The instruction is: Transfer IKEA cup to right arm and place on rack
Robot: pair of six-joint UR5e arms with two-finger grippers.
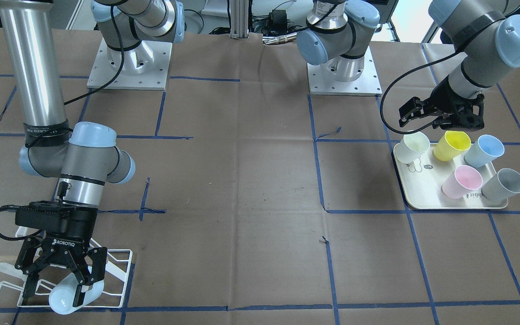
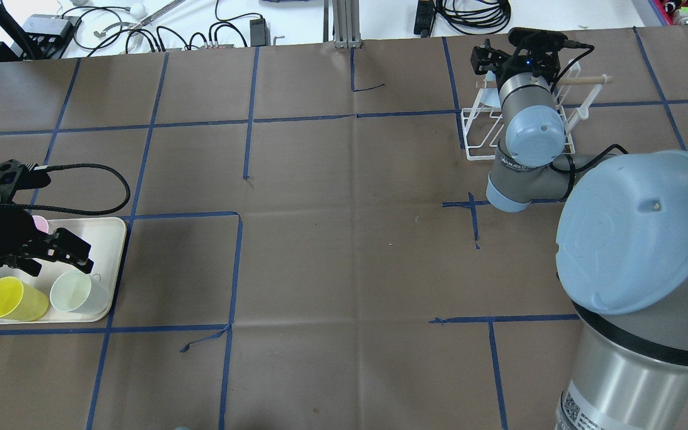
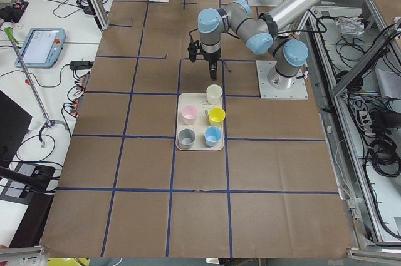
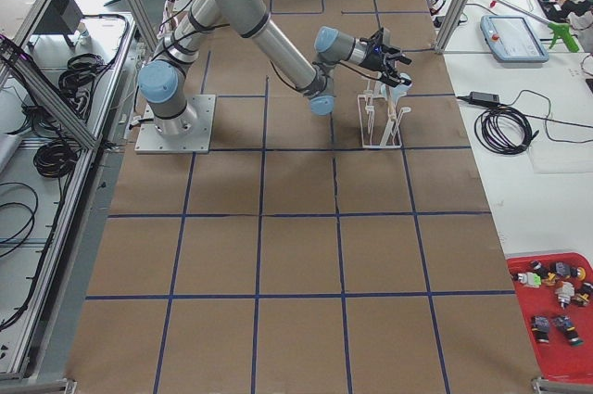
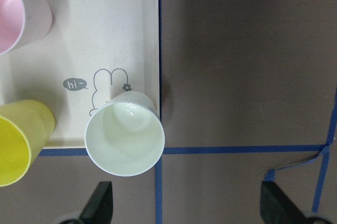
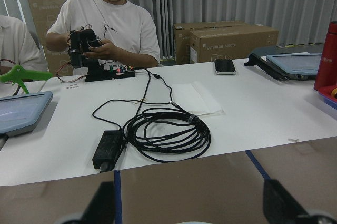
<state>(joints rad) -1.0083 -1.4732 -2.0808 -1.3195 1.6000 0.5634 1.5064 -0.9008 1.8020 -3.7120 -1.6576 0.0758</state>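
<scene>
My right gripper (image 1: pixel 53 298) hangs over the white wire rack (image 1: pixel 115 271) with its jaws open. A pale blue cup (image 1: pixel 63 301) sits tilted on the rack between the fingers. The right wrist view shows both fingertips (image 6: pixel 100 205) wide apart. The rack also shows in the overhead view (image 2: pixel 480 134), partly hidden by the right arm. My left gripper (image 2: pixel 72 254) is open above a white cup (image 5: pixel 125 139) on the cream tray (image 1: pixel 422 198). The left wrist view shows its fingertips (image 5: pixel 100 205) wide apart below that cup.
The tray also holds a yellow cup (image 1: pixel 452 145), a blue cup (image 1: pixel 483 151), a pink cup (image 1: pixel 462 180) and a grey cup (image 1: pixel 503 185). The brown table has blue tape lines. An operator (image 6: pixel 108 18) sits beyond the table's edge, past a coiled cable (image 6: pixel 168 134).
</scene>
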